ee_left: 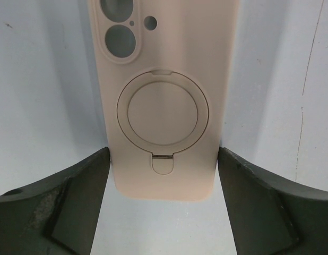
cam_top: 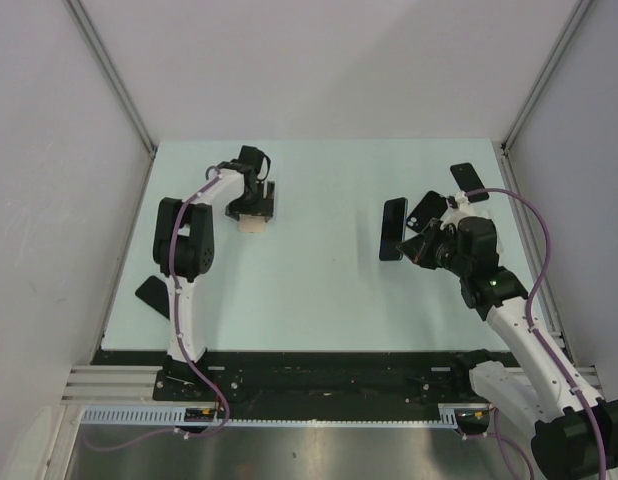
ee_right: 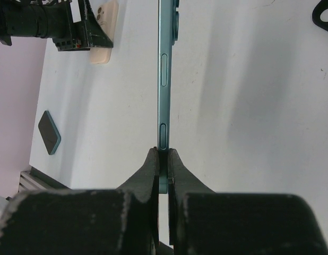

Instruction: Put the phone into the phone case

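The phone case (ee_left: pixel 163 79) is beige, with a round ring stand and camera cut-outs. It lies back-up on the table, left of centre in the top view (cam_top: pixel 254 224). My left gripper (ee_left: pixel 163 154) stands over its near end, open. One finger (ee_left: pixel 84 180) sits at each long side, close against the edges. My right gripper (ee_right: pixel 164 155) is shut on the phone (ee_right: pixel 165 69), a teal one held nearly flat above the table. In the top view the phone (cam_top: pixel 393 228) is right of centre, just left of my right gripper (cam_top: pixel 414 246).
Two black flat things lie at the back right (cam_top: pixel 467 177) (cam_top: pixel 426 210). A dark teal-edged case (cam_top: pixel 152 296) lies by the left arm's base, seen also in the right wrist view (ee_right: pixel 49 139). White walls enclose the table on three sides.
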`<action>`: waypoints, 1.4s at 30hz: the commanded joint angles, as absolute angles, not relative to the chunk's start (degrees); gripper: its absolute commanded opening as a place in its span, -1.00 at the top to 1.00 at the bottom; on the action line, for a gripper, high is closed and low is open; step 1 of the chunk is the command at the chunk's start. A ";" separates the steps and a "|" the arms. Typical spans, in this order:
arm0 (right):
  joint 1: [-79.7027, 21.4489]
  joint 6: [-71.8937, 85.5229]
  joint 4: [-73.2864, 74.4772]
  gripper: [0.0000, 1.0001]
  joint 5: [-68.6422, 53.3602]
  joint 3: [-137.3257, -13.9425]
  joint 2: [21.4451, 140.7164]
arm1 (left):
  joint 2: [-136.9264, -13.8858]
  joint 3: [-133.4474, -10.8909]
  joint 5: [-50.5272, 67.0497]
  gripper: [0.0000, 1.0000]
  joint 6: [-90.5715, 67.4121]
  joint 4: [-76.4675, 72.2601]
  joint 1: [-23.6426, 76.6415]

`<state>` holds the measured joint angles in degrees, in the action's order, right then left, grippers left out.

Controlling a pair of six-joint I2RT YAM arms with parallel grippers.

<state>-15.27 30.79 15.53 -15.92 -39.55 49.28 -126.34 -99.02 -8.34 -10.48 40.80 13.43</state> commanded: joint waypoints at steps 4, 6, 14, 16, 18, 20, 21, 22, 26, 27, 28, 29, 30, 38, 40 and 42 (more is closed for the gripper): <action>-15.56 31.38 11.69 1.00 -16.08 -40.25 46.50 | -125.69 -97.12 -4.59 -0.70 -10.37 40.52 13.01; -15.47 31.29 11.95 1.00 -16.08 -40.25 46.14 | -124.90 -96.24 -3.52 -0.57 -11.07 40.34 12.92; -15.56 31.82 11.78 1.00 -16.87 -40.25 46.58 | -111.99 -83.63 20.06 -0.01 -18.36 33.07 13.01; -15.73 31.90 12.04 1.00 -16.88 -40.25 46.41 | -106.91 -78.77 29.31 -0.02 -23.19 25.89 13.18; -15.82 31.82 12.22 1.00 -16.52 -40.25 46.32 | -104.25 -71.57 40.66 -0.03 -29.75 20.60 13.18; -16.08 31.82 12.74 1.00 -16.35 -40.25 46.14 | -100.73 -63.51 46.90 -0.05 -34.95 10.23 13.53; -16.17 31.82 12.83 1.00 -16.17 -40.34 46.06 | -99.85 -61.20 50.94 -0.06 -39.85 4.02 13.62; -16.26 31.90 13.09 1.00 -16.08 -40.25 45.97 | -98.54 -59.08 52.46 -0.07 -41.90 1.69 13.80; -17.31 32.34 13.27 1.00 -14.86 -40.25 45.53 | -97.47 -48.81 58.09 -0.08 -51.40 -10.08 13.97; -17.92 32.43 13.18 1.00 -14.59 -40.25 45.44 | -97.56 -47.30 59.05 -0.09 -55.33 -15.07 13.89; -18.45 32.52 13.18 1.00 -14.07 -40.17 45.61 | -97.91 -45.89 60.45 -0.09 -57.28 -17.81 13.89; -19.07 32.78 13.10 1.00 -13.11 -40.25 45.88 | -98.26 -43.18 60.99 -0.09 -59.31 -20.54 13.89; -20.29 32.96 12.92 1.00 -12.75 -40.25 46.66 | -98.44 -41.94 61.43 -0.10 -63.68 -26.66 13.89; -32.24 37.44 5.02 1.00 -8.88 -39.02 55.89 | -101.86 -36.56 63.11 -0.11 -73.39 -39.90 13.80; -34.70 39.81 2.13 1.00 -9.31 -38.94 60.00 | -102.22 -36.39 63.02 -0.11 -72.95 -39.47 13.89; -35.94 42.17 -1.55 1.00 -9.75 -38.76 62.74 | -102.39 -36.21 62.84 -0.12 -71.72 -38.07 13.71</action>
<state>-33.08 36.91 9.89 -10.44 -38.79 58.50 -102.04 -36.91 60.38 -70.15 -33.87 13.91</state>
